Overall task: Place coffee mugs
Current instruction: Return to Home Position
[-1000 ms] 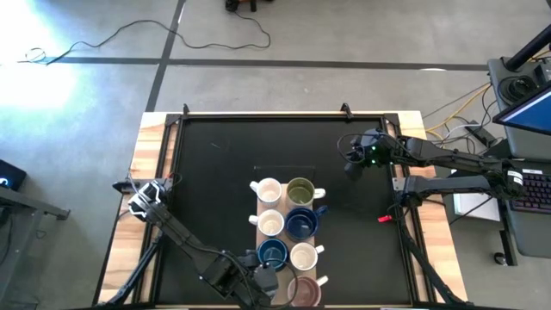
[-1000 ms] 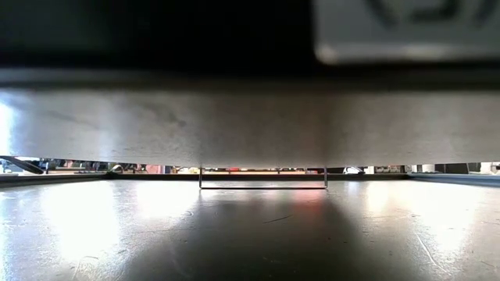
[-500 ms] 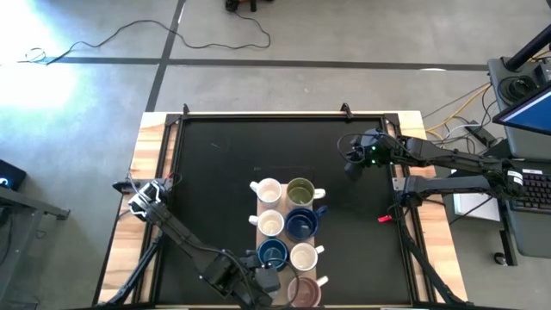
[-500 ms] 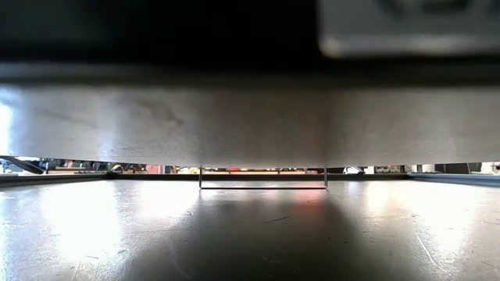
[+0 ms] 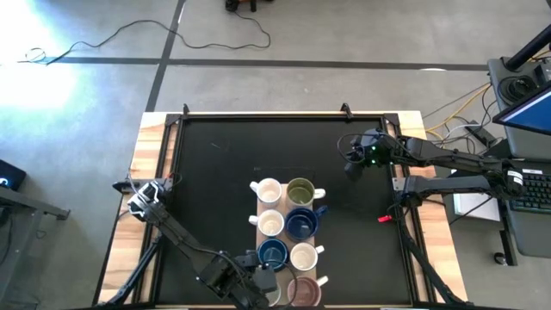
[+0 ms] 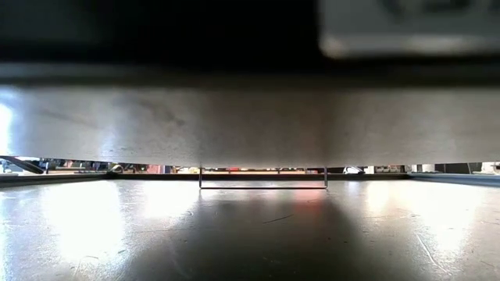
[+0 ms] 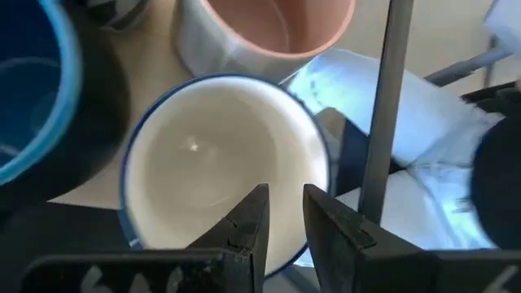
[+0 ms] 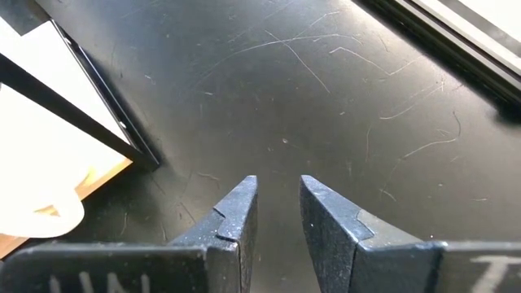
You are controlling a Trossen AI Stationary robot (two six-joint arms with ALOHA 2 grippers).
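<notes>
Seven coffee mugs stand upright in two columns on a beige board (image 5: 256,221) at the table's middle: white (image 5: 269,190), olive (image 5: 300,190), white (image 5: 271,223), dark blue (image 5: 300,223), blue (image 5: 273,253), white (image 5: 304,256), and pink-inside (image 5: 303,291). My left gripper (image 5: 263,288) is at the near edge over an eighth mug, white with a blue rim (image 7: 212,171), which the gripper mostly hides in the high view. That mug sits beside the pink-inside mug (image 7: 277,24) and the blue one (image 7: 24,89). My right gripper (image 5: 351,164) waits open above the bare mat at the right. My left gripper (image 7: 286,216) has both fingertips over the blue-rimmed mug's opening, with no wall pinched between them. The fingers come from above, pointing down. The mug is upright over the board; I cannot tell whether its base rests there.
The table frame's metal bar (image 7: 383,106) runs close past the blue-rimmed mug at the near edge. A small red object (image 5: 385,219) lies near the right edge. Bare black mat (image 5: 215,164) stretches left of and beyond the mugs. A wide grey surface fills most of the low view.
My left gripper has crept slightly toward the table's near edge. The other mugs and my right arm have stayed put.
</notes>
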